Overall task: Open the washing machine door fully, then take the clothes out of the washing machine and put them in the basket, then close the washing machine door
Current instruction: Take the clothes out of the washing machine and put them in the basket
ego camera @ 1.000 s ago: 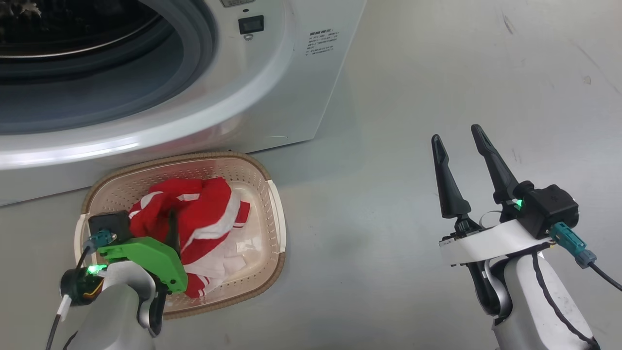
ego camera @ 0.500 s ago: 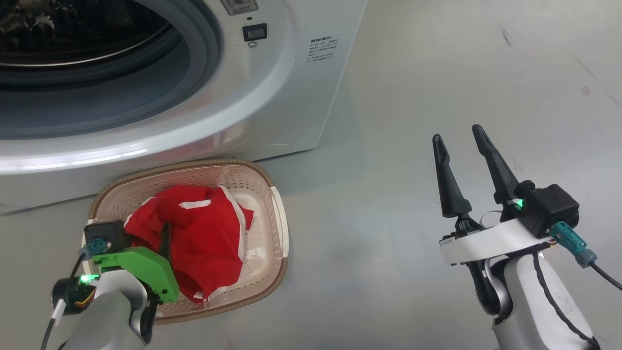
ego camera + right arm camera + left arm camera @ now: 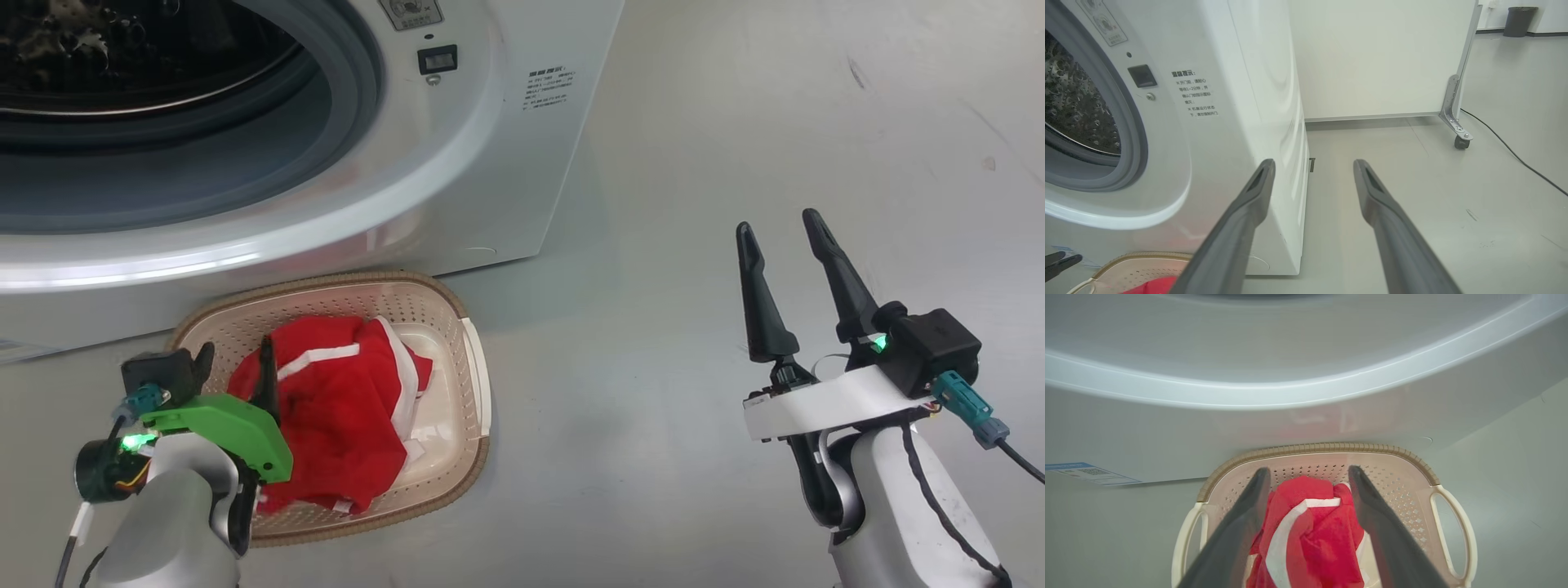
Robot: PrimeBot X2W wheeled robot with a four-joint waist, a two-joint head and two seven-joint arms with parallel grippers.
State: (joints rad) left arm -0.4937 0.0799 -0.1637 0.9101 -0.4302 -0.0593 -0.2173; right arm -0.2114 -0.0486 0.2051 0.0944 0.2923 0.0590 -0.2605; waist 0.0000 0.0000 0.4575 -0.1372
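My left claw [image 3: 235, 349] hangs spread above the clothes [image 3: 343, 416] in the basket [image 3: 359, 278], apparently clear of them, and nearer the washing machine [image 3: 506, 163] than my spread right claw [image 3: 776, 222].

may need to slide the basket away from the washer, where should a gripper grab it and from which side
Take the white loop handle on the right end of the basket, coming down from the open-floor side. Its slot lets one finger hook through, the clothes leave it uncovered, and the far side sits close to the washing machine.
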